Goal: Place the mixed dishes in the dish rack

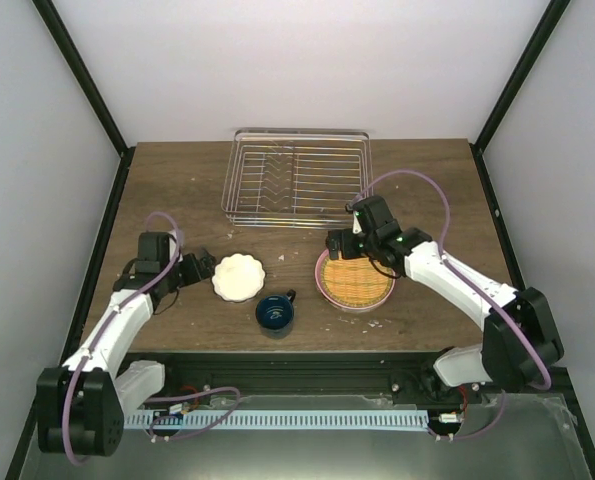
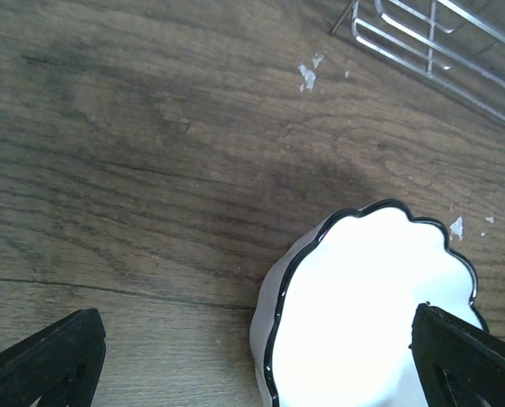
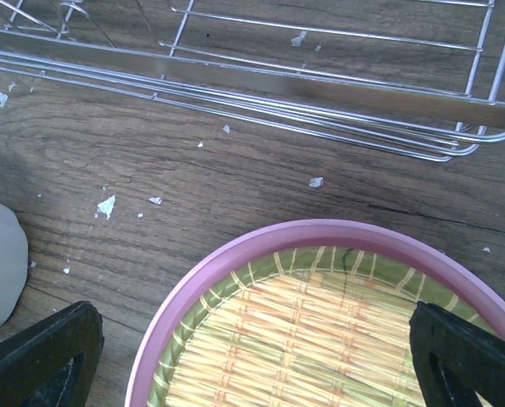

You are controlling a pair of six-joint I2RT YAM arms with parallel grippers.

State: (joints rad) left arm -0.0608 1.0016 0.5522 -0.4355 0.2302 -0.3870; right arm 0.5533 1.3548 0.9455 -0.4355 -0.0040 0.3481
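The silver wire dish rack (image 1: pixel 297 180) stands at the table's back middle with nothing in it. The white scalloped bowl (image 1: pixel 239 277) sits front left, the dark blue mug (image 1: pixel 275 313) just in front of it. The yellow-lime ribbed plate (image 1: pixel 357 281) lies stacked inside the pink plate (image 1: pixel 323 283); I make out no mint-green plate. My left gripper (image 1: pixel 201 270) is open beside the bowl; its wrist view has the bowl's (image 2: pixel 371 305) left rim between the fingertips (image 2: pixel 48 360). My right gripper (image 1: pixel 343 246) is open above the stack's far edge (image 3: pixel 320 233).
White flecks (image 3: pixel 106 205) lie on the wood table (image 1: pixel 177 190) between the rack's front rail (image 3: pixel 320 89) and the plates. The rack's corner shows in the left wrist view (image 2: pixel 430 42). Black frame posts (image 1: pixel 82 75) stand at the table's back corners.
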